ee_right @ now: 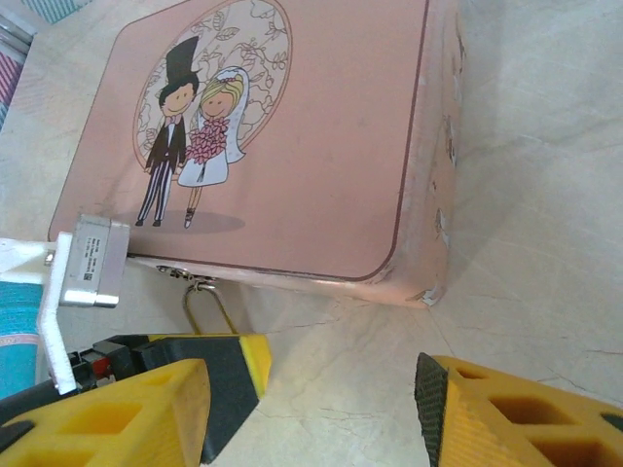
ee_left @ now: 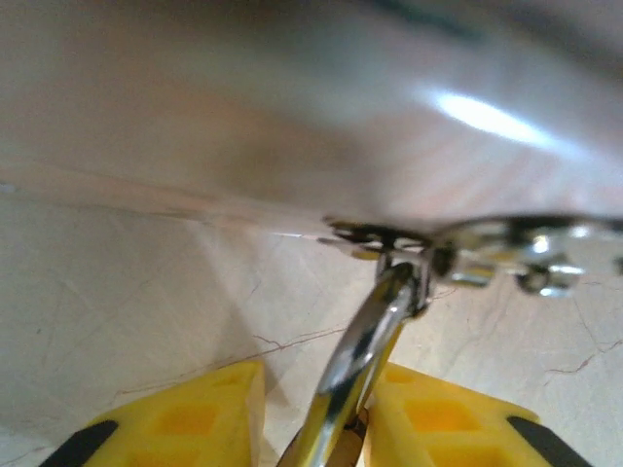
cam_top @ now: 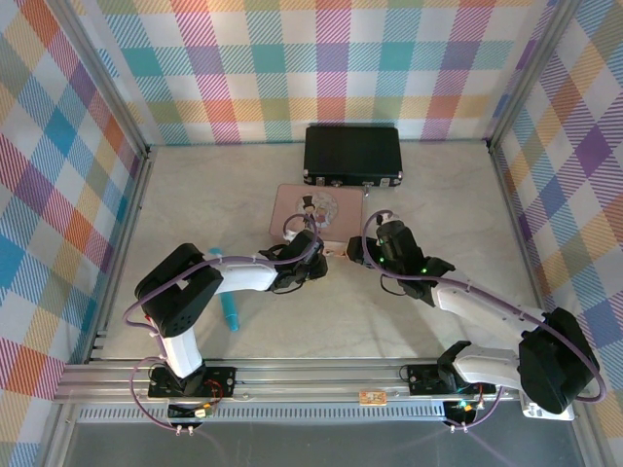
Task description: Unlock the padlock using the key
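The padlock [ee_left: 365, 341] hangs by its silvery shackle from the clasp [ee_left: 389, 238] on the front of the pink tin [cam_top: 316, 209]. My left gripper [ee_left: 316, 368] has its yellow fingers closely around the padlock. The right finger touches it and a sliver of gap shows on the left. The padlock's body is cut off by the bottom edge. In the right wrist view the shackle [ee_right: 186, 311] rises from behind the left arm's finger [ee_right: 229, 379]. My right gripper [ee_right: 311, 365] stands open over bare table in front of the tin [ee_right: 292, 146]. The key is out of view.
A black case [cam_top: 352, 154] stands closed behind the tin at the back wall. A teal pen [cam_top: 227, 313] lies on the table beneath the left arm's forearm. The two grippers [cam_top: 331, 255] sit close together at the tin's front edge.
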Tool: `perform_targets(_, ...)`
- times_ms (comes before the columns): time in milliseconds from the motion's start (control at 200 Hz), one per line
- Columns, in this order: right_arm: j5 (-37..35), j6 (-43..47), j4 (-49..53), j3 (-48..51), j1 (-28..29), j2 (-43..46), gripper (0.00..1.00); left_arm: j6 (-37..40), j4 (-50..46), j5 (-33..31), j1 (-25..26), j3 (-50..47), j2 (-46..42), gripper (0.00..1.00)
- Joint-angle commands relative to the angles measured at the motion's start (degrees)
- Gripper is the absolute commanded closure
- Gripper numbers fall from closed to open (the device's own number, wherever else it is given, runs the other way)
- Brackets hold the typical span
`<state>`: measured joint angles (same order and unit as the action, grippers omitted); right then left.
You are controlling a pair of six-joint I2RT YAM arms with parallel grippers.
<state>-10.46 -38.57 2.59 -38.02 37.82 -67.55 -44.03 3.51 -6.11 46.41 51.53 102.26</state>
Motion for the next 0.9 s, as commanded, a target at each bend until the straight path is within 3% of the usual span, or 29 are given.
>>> perform_targets(0, 0.2, -1.0, -1.3, 0.7, -0.3, 0.8, 0.41, -0.5, -2.6, 0.0, 0.6, -2.0, 1.1, 0.73)
perform_targets(155, 1.0, -1.5, -1.3, 0.7, -0.3, 0.6, 0.41, -0.1, -4.0, -0.7, 0.6, -2.3, 0.9, 0.74)
perform_targets(410, 2.4, -2.3, -0.5, 1.5, -0.3, 0.7, 0.41, -1.7, -1.1, 3.2, 0.5, -2.8, -1.5, 1.0)
perform_targets(660, 12.4, -6.3, -7.4, 8.1, -1.1, 2.0, 0.44, -11.6, 12.5, 12.2, -0.1, -6.7, -9.0, 1.0)
perform_targets(895, 21.7, -14.1, -27.1, 16.0, -1.6, -0.3, 0.55, -22.3, 26.9, 13.1, -0.1, -11.7, -9.6, 1.0)
